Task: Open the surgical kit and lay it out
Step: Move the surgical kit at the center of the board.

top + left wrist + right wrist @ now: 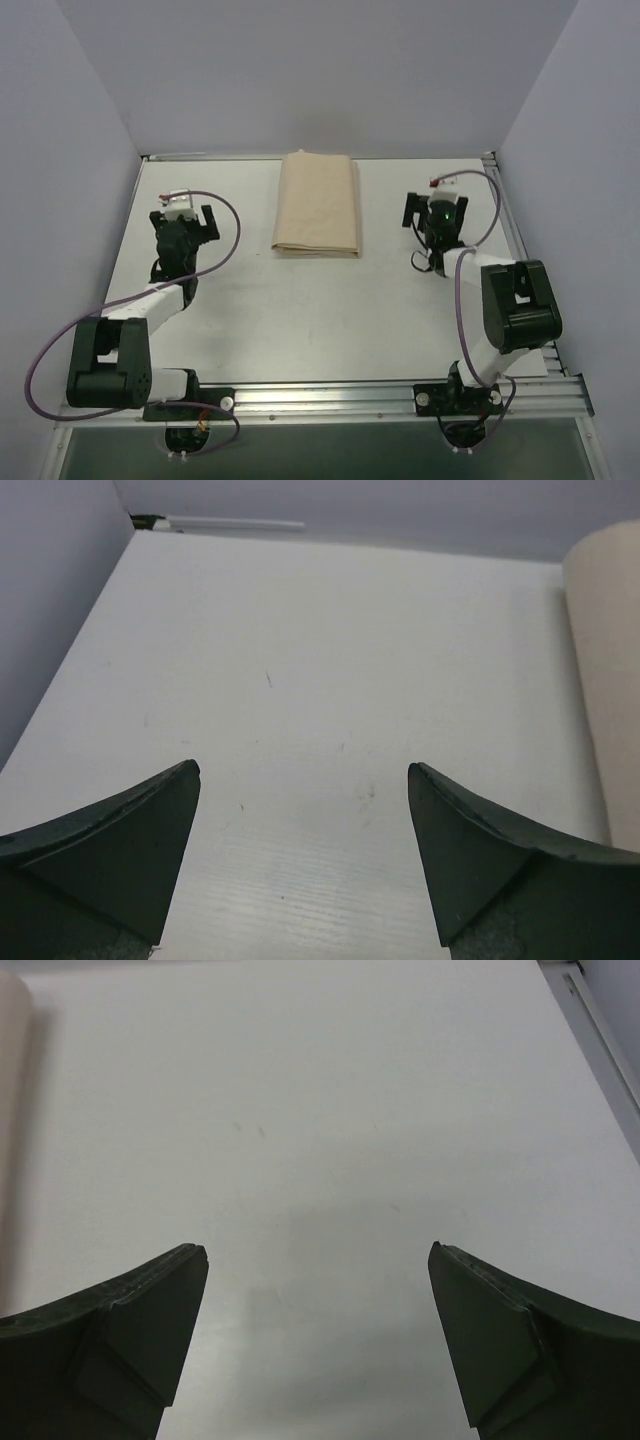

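Note:
The surgical kit is a folded beige cloth bundle (pixel 317 204) lying at the back middle of the white table. Its edge shows at the right of the left wrist view (pixel 606 660) and at the far left of the right wrist view (pixel 10 1110). The steel tray and the instruments are hidden. My left gripper (pixel 185 212) is open and empty, to the left of the bundle; its jaws stand wide apart (pixel 303 768). My right gripper (pixel 433 206) is open and empty, to the right of the bundle (pixel 318 1248).
The white table (pixel 300 310) is walled by pale partitions at the left, back and right. A metal rail (pixel 510 215) runs along the right edge and another along the near edge (pixel 330 398). Purple cables loop from both arms.

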Robot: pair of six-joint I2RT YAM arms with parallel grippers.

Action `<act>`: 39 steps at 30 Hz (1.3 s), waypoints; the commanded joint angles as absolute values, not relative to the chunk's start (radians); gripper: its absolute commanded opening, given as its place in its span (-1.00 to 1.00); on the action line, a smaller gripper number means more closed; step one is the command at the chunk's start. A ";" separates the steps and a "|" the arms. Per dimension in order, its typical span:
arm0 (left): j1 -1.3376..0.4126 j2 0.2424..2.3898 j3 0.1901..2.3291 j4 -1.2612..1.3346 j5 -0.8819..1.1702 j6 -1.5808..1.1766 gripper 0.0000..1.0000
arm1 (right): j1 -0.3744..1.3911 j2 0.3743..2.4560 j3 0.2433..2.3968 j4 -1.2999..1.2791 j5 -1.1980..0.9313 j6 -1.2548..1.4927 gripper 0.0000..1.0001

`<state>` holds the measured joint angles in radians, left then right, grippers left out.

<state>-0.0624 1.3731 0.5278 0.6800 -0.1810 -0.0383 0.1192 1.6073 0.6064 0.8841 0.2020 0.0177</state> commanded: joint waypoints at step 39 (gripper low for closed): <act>-0.184 1.920 1.227 -0.083 0.494 -0.634 0.55 | 0.170 2.097 1.339 0.307 -0.699 0.497 0.61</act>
<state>-0.1753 1.9003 1.1633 -0.0437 0.5171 -0.6590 0.1600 2.0911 1.2839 0.3534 -0.7052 0.5304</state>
